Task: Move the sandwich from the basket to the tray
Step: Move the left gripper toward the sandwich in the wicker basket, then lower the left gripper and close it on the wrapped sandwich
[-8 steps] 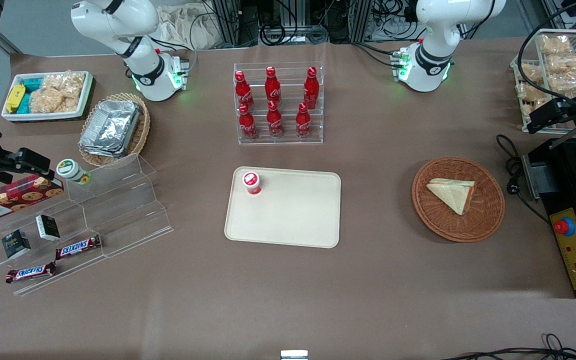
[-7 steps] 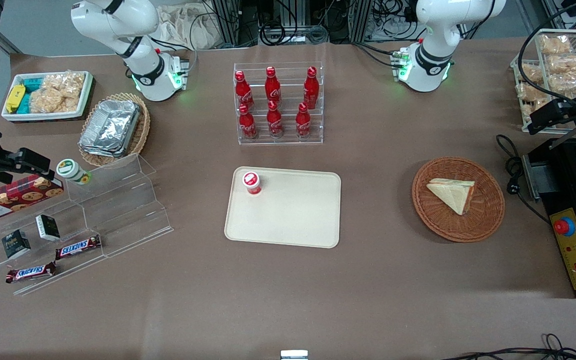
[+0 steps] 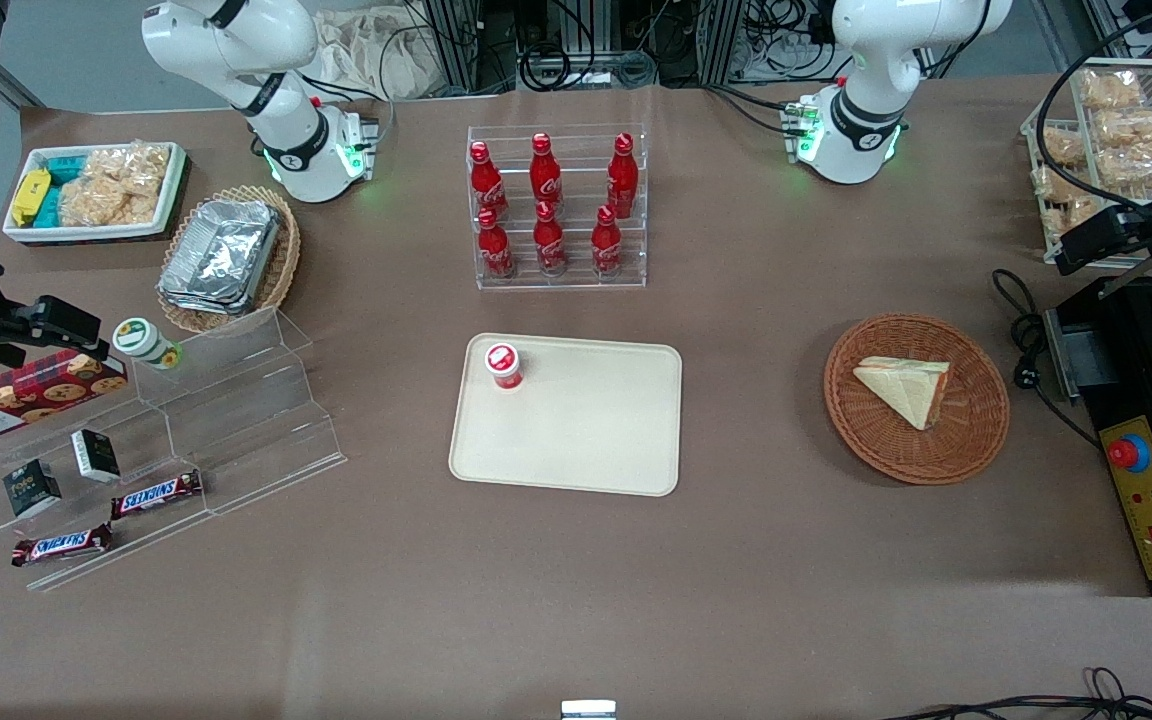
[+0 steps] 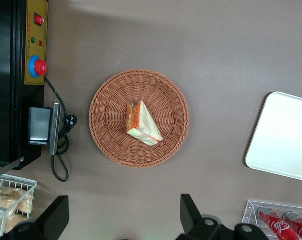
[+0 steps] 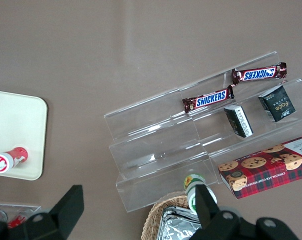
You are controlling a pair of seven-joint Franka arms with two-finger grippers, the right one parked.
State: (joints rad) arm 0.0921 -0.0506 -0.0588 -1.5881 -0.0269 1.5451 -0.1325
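Front view: sandwich (image 3: 904, 388) lies in basket (image 3: 916, 399), at 3 o'clock from tray (image 3: 568, 417); gripper (image 3: 1101, 238) only partly seen.
Left wrist view: gripper (image 4: 121, 218) fingers wide apart, holding nothing, high above the sandwich's orange filling edge.
Sandwich unmoved since earlier.

Neither arm has moved. Its jaws, spread wide with both fingers (image 4: 54, 221) apart, hang high above the surface at the working arm's end and have stayed where they were. The dark wrist above them has stayed close to the snack rack (image 3: 1106, 130) just beside the jaws. The basket (image 3: 917, 398) lies nearer the front camera than the jaws.
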